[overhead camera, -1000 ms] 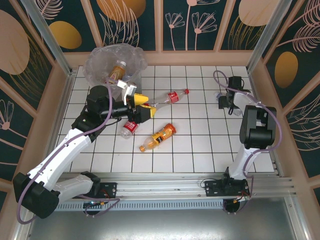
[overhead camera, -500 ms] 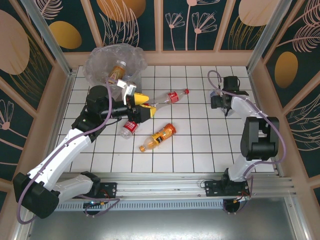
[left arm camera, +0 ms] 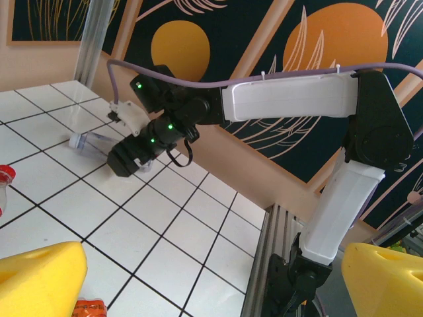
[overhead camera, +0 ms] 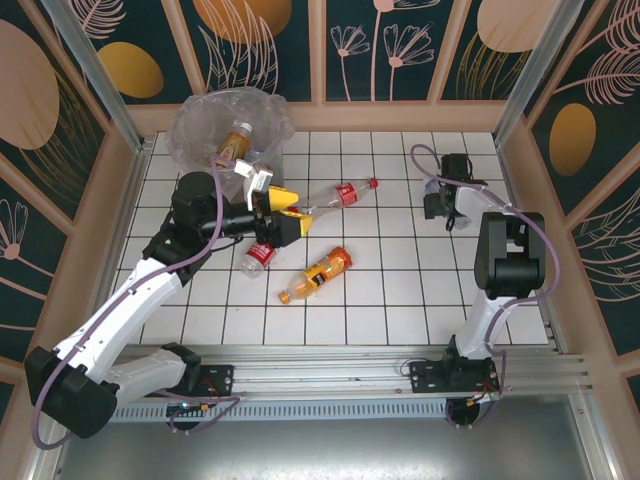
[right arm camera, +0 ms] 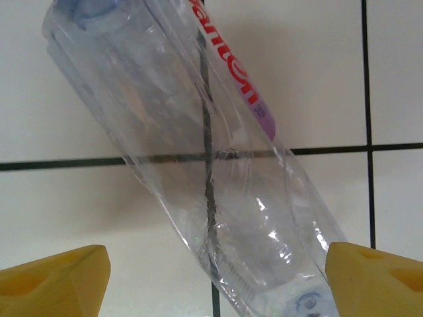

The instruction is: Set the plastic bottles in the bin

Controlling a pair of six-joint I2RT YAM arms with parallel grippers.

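Right gripper (right arm camera: 215,281) released, yellow fingers spread wide either side of a clear bottle (right arm camera: 198,152) lying flat on the white tiled surface (right arm camera: 79,198), far right. Left gripper (overhead camera: 285,218) released too, nothing between its fingers, held high above the red-labelled bottles (overhead camera: 340,193). Orange-labelled bottle (overhead camera: 322,270) and red-capped bottle (overhead camera: 257,260) lie near. Bin (overhead camera: 192,128) at far left, one yellow-labelled bottle (overhead camera: 235,140) inside.
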